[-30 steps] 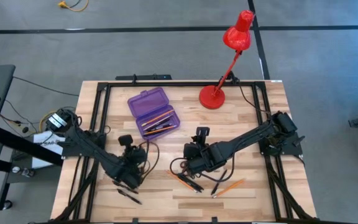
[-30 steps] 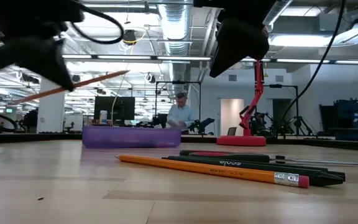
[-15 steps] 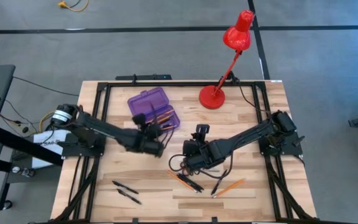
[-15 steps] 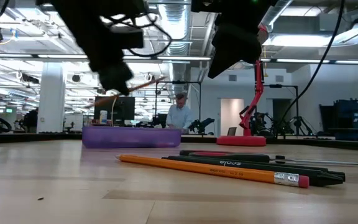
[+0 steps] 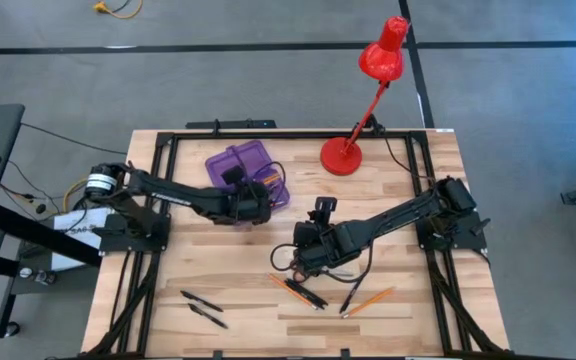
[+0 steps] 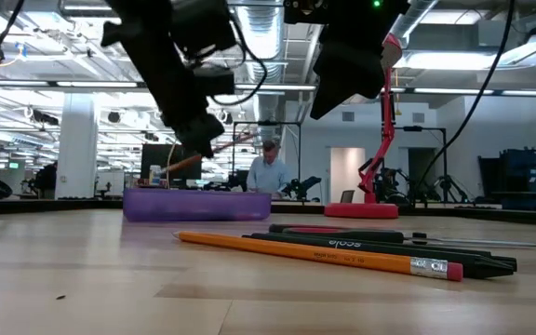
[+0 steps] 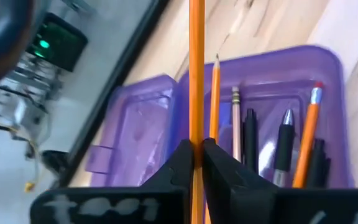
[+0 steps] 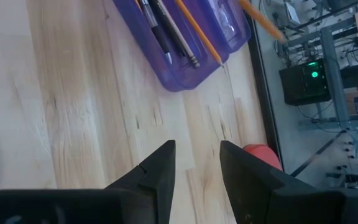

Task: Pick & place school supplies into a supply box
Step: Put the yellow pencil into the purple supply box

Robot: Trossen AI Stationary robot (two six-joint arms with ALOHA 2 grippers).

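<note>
- Left gripper (image 7: 196,163) holds a pencil (image 7: 196,74) clamped above the purple box (image 5: 249,176).
- Right gripper (image 8: 196,165) hangs mid-table, fingers apart, gripping nothing.

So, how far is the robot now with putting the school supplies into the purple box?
Partly done. The supply box already holds several pencils and pens. In hand: the left gripper, shut on an orange pencil, is over the box. Left: two black pens near the table's front left, and pencils and pens by the open, empty right gripper.
</note>
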